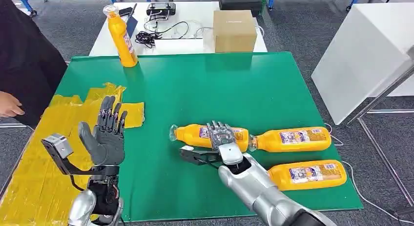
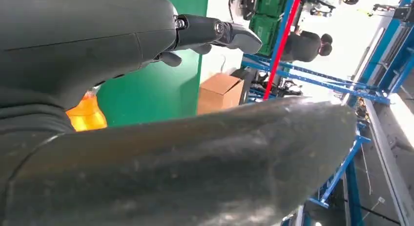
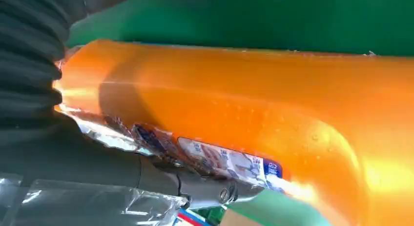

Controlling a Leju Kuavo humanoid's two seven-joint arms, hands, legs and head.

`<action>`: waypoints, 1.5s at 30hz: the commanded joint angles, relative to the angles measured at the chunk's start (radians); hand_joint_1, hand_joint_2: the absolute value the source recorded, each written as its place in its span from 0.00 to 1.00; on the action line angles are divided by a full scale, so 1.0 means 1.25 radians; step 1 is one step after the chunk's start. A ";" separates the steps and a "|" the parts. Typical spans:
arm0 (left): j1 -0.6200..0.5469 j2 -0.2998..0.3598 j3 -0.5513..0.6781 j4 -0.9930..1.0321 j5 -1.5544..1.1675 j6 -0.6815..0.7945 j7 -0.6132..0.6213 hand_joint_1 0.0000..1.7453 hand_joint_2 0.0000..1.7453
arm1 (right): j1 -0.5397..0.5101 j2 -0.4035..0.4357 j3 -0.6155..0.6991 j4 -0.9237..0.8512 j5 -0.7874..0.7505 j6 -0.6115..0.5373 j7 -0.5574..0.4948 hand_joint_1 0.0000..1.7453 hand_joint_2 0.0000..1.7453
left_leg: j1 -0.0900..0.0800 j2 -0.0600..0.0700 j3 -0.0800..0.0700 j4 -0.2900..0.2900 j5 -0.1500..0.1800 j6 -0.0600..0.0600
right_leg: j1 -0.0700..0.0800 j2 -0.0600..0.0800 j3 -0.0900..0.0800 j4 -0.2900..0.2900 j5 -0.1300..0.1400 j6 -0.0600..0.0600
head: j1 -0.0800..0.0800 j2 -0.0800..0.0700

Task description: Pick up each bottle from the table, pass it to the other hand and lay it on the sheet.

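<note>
The left robot hand is raised with fingers spread, holding nothing, beside the yellow sheet. Mid-bench, the right robot hand wraps a lying orange bottle, its label colourful and cap clear.

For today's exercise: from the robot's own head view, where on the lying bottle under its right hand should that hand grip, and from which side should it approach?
Grip the bottle around its labelled middle, coming from above, where the right hand sits. It lies on its side on the green table, cap toward the robot's left; the middle looks evenly wide, so it would probably balance there, leaving the neck free for the open left hand.
</note>
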 commanded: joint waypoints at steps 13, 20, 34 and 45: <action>-0.011 0.015 -0.022 0.050 0.003 0.006 0.005 0.00 0.00 | 0.061 -0.062 -0.022 -0.001 -0.009 0.003 0.009 1.00 1.00 | 0.001 -0.002 0.003 -0.002 0.001 0.000 | 0.001 -0.003 0.006 -0.003 0.000 0.000 | 0.000 0.000; -0.014 0.021 -0.027 0.079 0.003 0.021 0.008 0.00 0.00 | 0.084 -0.039 -0.102 -0.122 -0.076 -0.217 -0.072 1.00 1.00 | 0.001 -0.001 0.002 -0.002 0.001 -0.001 | 0.001 -0.002 0.005 -0.002 0.000 0.000 | 0.000 0.000; 0.063 0.017 0.007 0.085 0.009 -0.004 -0.030 0.00 1.00 | 0.245 -0.073 -0.079 -0.499 -0.198 -0.380 -0.233 1.00 1.00 | 0.000 0.003 -0.004 0.000 -0.002 -0.001 | 0.001 0.002 -0.001 0.000 -0.001 0.000 | 0.000 0.000; 0.088 0.014 0.012 0.055 0.037 -0.041 -0.044 0.00 1.00 | 0.251 -0.072 0.001 -0.549 -0.185 -0.392 -0.239 1.00 1.00 | 0.001 0.002 -0.006 0.000 -0.002 -0.001 | 0.001 0.001 -0.003 -0.001 -0.001 0.000 | 0.000 0.000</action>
